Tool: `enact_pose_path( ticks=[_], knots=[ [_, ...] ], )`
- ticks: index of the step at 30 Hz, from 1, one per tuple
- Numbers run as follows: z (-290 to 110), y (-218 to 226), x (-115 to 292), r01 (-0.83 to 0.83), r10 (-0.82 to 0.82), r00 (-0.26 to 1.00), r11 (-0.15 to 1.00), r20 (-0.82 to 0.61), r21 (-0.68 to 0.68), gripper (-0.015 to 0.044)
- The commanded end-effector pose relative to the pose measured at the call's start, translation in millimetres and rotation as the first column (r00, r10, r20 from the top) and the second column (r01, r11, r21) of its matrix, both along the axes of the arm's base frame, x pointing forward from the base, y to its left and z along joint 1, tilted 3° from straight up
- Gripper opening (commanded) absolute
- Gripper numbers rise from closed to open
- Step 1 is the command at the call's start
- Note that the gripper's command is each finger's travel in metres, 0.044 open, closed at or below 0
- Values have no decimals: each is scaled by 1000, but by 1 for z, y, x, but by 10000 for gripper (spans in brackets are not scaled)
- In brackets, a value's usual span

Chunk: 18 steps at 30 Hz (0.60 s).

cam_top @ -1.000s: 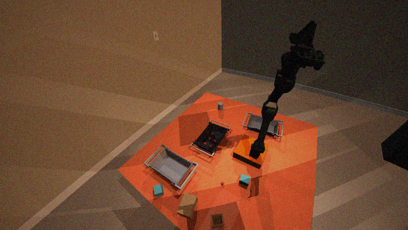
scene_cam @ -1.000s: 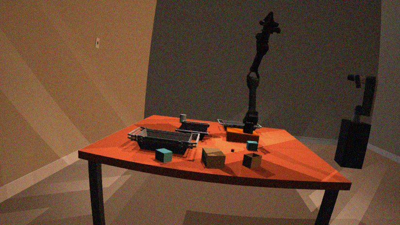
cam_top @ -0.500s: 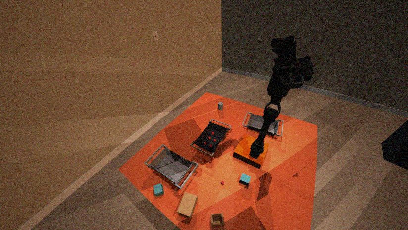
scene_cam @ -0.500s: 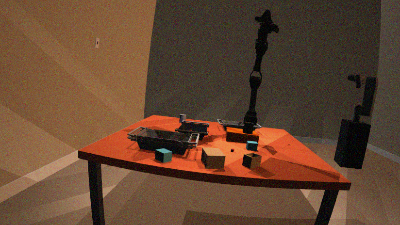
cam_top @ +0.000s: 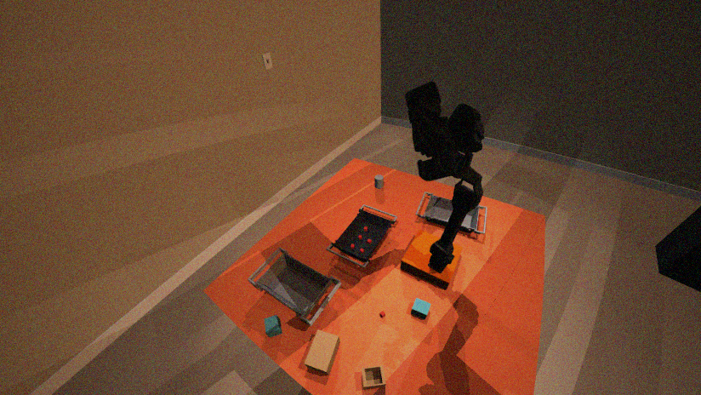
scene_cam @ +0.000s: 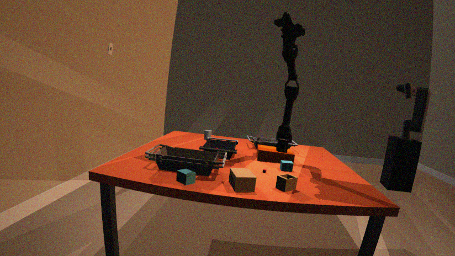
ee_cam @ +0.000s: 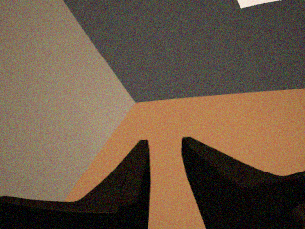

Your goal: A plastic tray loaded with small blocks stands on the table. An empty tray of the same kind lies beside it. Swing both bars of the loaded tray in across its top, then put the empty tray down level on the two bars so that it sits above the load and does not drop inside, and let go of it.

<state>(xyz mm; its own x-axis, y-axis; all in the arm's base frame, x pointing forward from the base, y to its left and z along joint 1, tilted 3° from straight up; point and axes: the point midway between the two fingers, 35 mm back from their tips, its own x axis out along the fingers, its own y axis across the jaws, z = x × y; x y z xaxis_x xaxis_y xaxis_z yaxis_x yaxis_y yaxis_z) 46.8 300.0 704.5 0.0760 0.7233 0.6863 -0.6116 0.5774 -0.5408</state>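
Your gripper point(ee_cam: 164, 159) is raised high, nearly closed on nothing. The black tray point(cam_top: 343, 241) holds red blocks point(cam_top: 361, 237); the grey tray point(cam_top: 274, 274) on the desk point(cam_top: 510, 294) beside it holds nothing.

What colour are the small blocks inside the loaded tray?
Red blocks in the dark loaded tray; clearest in the top view.

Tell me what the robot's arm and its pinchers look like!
The arm is all black, made of slim, chunky links, and stands on an orange block. Its gripper has two dark fingers that taper to points. No cables or markings show.
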Motion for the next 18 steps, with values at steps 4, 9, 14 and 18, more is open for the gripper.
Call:
enact_pose_path(
  ticks=[4,9,14,18],
  knots=[
    [-39,37,60,33,-57,983,990,-177,-135,89],
    [-65,52,95,2,-66,941,982,-332,-188,89],
    [-110,59,162,-12,-131,801,972,-585,-235,89],
    [-150,51,216,-2,-184,622,972,-761,-237,89]
  ],
)
